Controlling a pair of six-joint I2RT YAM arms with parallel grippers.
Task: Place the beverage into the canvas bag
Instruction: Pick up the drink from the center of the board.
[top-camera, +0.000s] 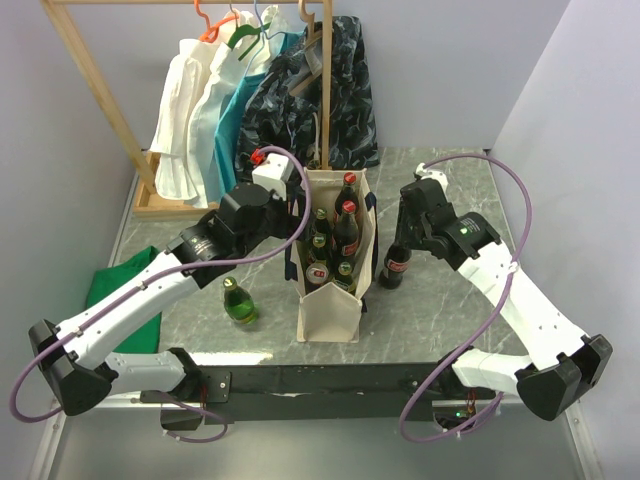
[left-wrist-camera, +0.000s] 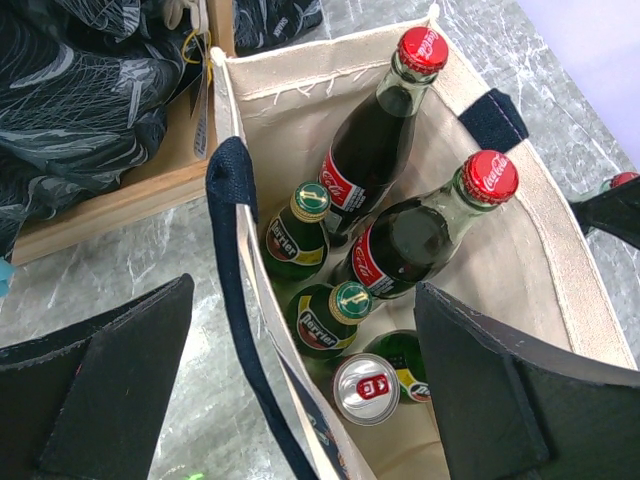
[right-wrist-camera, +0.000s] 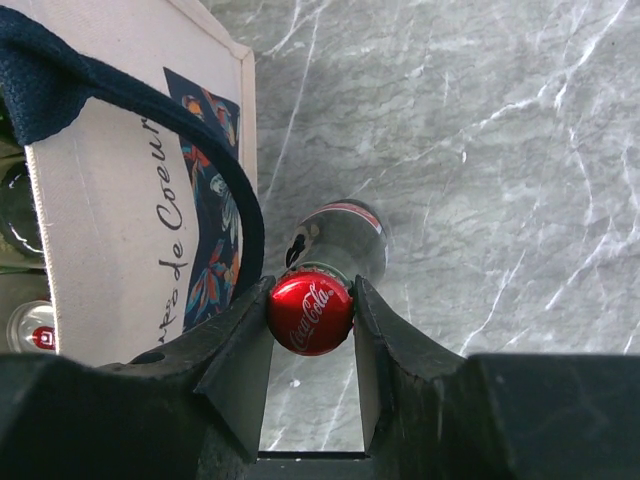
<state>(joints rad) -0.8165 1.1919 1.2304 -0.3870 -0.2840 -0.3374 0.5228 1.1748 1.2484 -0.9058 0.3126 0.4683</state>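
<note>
The cream canvas bag (top-camera: 330, 305) with navy handles stands mid-table and holds two Coca-Cola bottles (left-wrist-camera: 400, 240), green Perrier bottles (left-wrist-camera: 325, 315) and a silver can (left-wrist-camera: 366, 388). My left gripper (top-camera: 298, 222) is open; in the left wrist view (left-wrist-camera: 303, 290) one finger hangs outside the bag's left wall (left-wrist-camera: 290, 100) and the other over its inside. My right gripper (top-camera: 402, 243) is shut on the red cap of a Coca-Cola bottle (right-wrist-camera: 310, 310) that stands upright just right of the bag (right-wrist-camera: 110, 200). That bottle also shows from above (top-camera: 395, 268).
A green Perrier bottle (top-camera: 238, 302) stands on the table left of the bag. A green cloth (top-camera: 120, 280) lies at the far left. A wooden clothes rack (top-camera: 325, 90) with white, teal and dark garments stands behind the bag.
</note>
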